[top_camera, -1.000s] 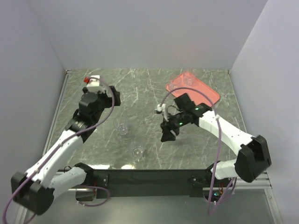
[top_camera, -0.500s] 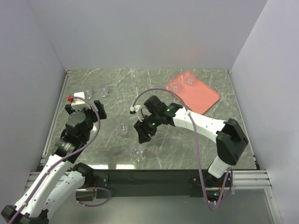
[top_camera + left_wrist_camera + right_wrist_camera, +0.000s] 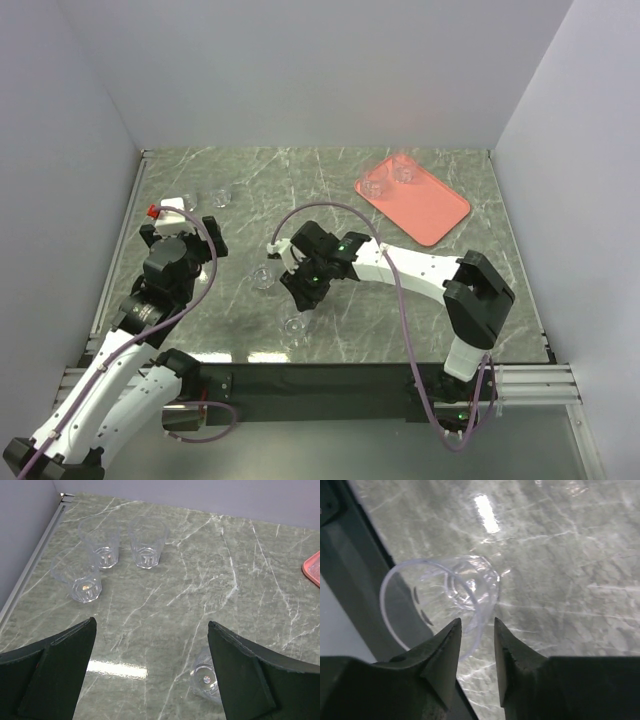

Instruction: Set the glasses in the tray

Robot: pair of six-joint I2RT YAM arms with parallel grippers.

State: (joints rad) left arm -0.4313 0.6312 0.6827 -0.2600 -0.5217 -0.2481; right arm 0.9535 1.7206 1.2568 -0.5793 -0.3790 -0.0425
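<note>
The salmon-pink tray lies at the back right with two clear glasses in its far corner. My right gripper reaches over a glass near the front edge. In the right wrist view the fingers straddle that glass's near wall, narrowly open, with gaps still showing. Another glass stands mid-table, beside my left gripper's right finger. My left gripper hangs wide open and empty. Three glasses stand ahead of it at the back left.
The table's dark front rail runs just in front of the glass under my right gripper. A metal side rail borders the left edge next to the three glasses. The tray's corner shows at the far right of the left wrist view.
My right arm swung left from near the tray to the front glass, and its jaws narrowed around the glass wall. The left arm drew back, uncovering the back-left glasses.
</note>
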